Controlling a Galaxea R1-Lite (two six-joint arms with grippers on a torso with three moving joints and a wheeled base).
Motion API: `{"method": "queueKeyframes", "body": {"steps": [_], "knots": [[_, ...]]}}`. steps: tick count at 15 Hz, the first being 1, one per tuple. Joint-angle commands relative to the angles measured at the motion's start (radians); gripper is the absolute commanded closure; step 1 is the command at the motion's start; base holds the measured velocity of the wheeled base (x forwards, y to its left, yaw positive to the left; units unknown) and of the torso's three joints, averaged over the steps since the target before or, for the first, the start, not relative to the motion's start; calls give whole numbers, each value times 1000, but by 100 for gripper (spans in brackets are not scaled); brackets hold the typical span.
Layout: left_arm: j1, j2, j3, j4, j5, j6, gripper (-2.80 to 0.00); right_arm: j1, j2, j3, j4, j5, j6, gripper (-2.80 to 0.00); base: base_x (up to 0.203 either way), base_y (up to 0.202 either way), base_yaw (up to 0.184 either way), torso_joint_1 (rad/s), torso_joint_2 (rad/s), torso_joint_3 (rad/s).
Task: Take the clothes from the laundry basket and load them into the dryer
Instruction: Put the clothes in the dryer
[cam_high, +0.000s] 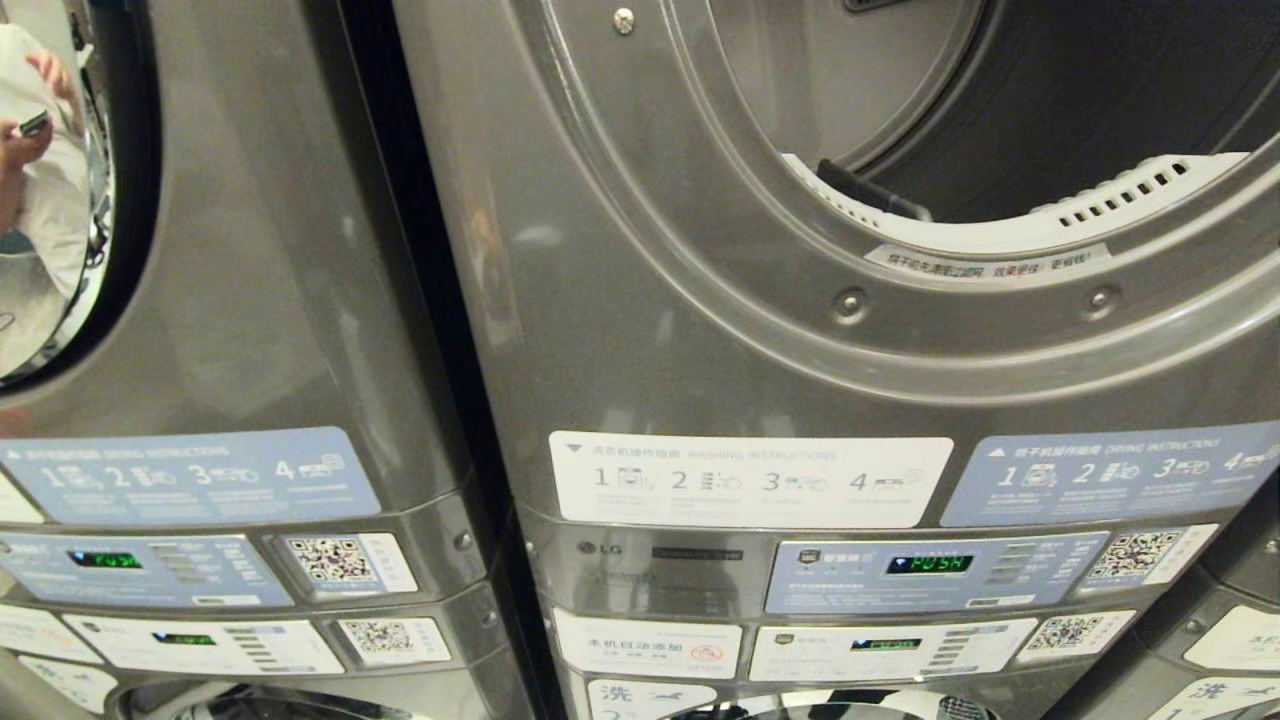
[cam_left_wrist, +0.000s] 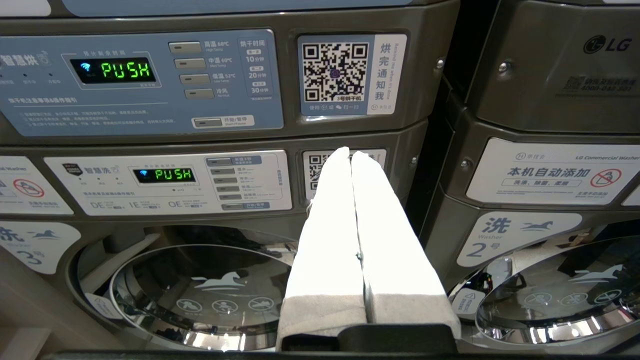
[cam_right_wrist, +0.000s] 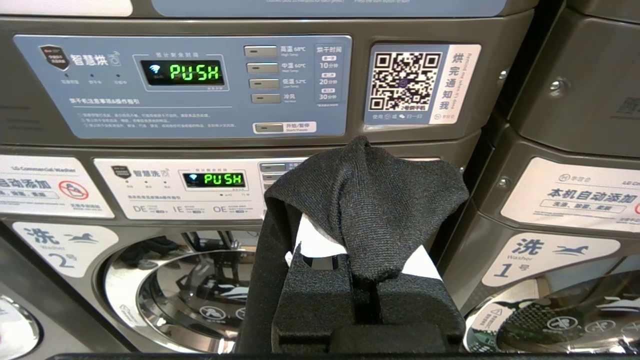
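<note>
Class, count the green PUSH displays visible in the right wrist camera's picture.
2: the upper PUSH display on the blue dryer panel, the lower PUSH display on the white washer panel beneath. None appears hidden.

**A self-service laundromat**

This is a public laundry room, not a home. Grey stacked machines (cam_high: 700, 330) stand side by side, each a dryer above a washer. Instruction stickers (cam_high: 750, 480) with numbered steps fill the lower half of the head view. QR payment labels (cam_left_wrist: 335, 72), washer number labels (cam_right_wrist: 47, 247) and green "PUSH" displays (cam_right_wrist: 195, 73) show shared commercial machines.
</note>
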Motion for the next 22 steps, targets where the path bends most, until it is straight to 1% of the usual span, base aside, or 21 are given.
{"method": "queueKeyframes", "body": {"steps": [1,5,9,11,12,15,16,19,22], "knots": [[0,0,0,1,1,0,0,0,1,2,0,-1,0,0,0,0,0,55,-105,-51],[0,0,2,1,-2,4,0,0,1,0,0,1,4,0,0,0,0,29,-70,-28],[0,0,0,1,-7,19,0,0,1,1,-3,10,-9,0,0,0,0,0,0,0],[0,0,2,1,-8,38,0,0,1,-3,-6,15,-50,0,0,0,0,0,0,0],[0,0,2,1,-10,38,0,0,1,-26,-8,38,-60,0,0,0,0,0,0,0],[0,0,2,1,-10,38,0,0,13,-201,7,203,-70,0,0,0,0,0,0,0],[0,0,2,1,-10,38,0,0,51,-263,13,241,-72,0,0,0,0,0,0,0],[0,0,2,1,-10,35,0,0,253,-494,17,297,-75,0,0,0,0,0,0,0],[0,0,1,1,-10,38,0,-1,467,-770,17,357,-77,0,0,0,0,0,0,0]]}}
